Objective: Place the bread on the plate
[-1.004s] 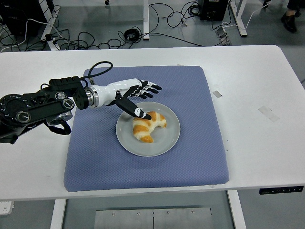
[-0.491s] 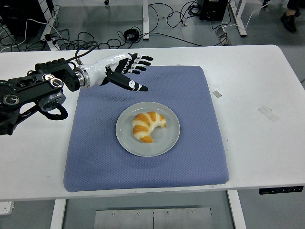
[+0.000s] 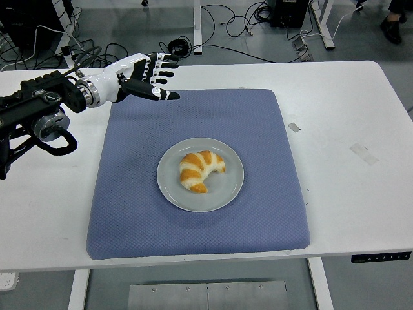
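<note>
On the white bench (image 3: 335,123), a square blue-grey textured mat (image 3: 258,213) covers the middle, and at its centre sits a round grey plate (image 3: 229,187). Lying on that plate is the golden-brown, crescent-shaped bread (image 3: 197,169), a croissant with pale bands across its back; its curved back faces 10 o'clock and its two tips point toward 3 and 6 o'clock. It rests fully inside the plate's rim, touching nothing else.

Up at 10 o'clock from the plate, the left hand (image 3: 143,70), white-shelled with black segments, hangs above the mat's far left corner, well apart from the plate and the bread. Its fingers (image 3: 166,61) are stretched out and spread wide toward 3 o'clock, holding nothing; the thumb juts out lower, its tip over the mat's edge. The black left arm (image 3: 39,110) behind it enters from the 9 o'clock edge, with a loop of black cable at its wrist joint.

Toward 3 o'clock from the mat, two small pale tape strips (image 3: 363,154) lie on the bare bench surface. Beyond the bench's far edge, at 12 o'clock, black cables (image 3: 226,19) trail over the grey floor (image 3: 361,51).
</note>
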`<state>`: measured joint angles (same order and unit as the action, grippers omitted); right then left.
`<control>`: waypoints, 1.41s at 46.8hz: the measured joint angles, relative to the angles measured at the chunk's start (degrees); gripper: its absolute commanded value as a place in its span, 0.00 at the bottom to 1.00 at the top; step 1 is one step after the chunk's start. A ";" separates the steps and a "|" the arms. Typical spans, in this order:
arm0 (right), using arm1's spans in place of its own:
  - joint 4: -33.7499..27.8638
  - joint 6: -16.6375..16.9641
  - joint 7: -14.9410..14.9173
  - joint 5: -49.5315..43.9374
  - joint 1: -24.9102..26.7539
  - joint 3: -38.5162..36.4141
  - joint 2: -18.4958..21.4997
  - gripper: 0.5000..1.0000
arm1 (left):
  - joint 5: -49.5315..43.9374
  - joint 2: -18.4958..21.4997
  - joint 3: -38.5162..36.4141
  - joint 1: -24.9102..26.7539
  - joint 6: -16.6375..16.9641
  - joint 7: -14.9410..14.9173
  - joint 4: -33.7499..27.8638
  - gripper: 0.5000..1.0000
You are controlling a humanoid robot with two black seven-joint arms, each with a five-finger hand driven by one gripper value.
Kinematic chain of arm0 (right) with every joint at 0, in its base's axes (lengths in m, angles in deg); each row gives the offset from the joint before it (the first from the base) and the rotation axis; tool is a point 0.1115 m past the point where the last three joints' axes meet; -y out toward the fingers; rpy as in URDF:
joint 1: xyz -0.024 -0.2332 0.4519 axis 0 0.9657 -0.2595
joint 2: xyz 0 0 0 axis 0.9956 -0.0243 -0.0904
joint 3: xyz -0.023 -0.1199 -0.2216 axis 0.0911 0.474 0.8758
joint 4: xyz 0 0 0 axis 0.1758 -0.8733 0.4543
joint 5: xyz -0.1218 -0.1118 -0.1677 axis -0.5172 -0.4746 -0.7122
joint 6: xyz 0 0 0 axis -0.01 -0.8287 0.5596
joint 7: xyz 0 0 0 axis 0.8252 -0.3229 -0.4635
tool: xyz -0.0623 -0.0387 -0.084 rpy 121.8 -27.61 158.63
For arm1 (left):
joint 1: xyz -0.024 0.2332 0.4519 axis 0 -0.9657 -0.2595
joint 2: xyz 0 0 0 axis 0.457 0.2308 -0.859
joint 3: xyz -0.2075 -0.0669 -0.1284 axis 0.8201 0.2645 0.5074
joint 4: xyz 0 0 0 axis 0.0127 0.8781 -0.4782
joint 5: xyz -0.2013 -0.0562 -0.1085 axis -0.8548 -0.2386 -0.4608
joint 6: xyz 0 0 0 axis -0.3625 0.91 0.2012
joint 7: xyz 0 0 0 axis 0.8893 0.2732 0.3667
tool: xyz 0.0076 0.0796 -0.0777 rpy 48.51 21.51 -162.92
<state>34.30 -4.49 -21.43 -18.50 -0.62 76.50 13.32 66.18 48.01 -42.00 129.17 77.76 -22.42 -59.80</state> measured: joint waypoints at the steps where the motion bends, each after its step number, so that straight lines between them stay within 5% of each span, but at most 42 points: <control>1: 0.00 0.00 0.00 0.00 0.00 0.00 0.00 1.00 | 0.00 0.00 0.10 0.00 0.00 0.00 0.00 0.85; 66: 0.35 -0.03 -0.01 0.00 -0.18 -0.08 0.00 1.00 | -0.17 1.31 8.54 -2.98 0.18 0.13 1.39 0.92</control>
<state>34.65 -4.52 -21.43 -18.50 -0.80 76.42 13.32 66.01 49.32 -33.45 126.19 77.95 -22.29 -58.41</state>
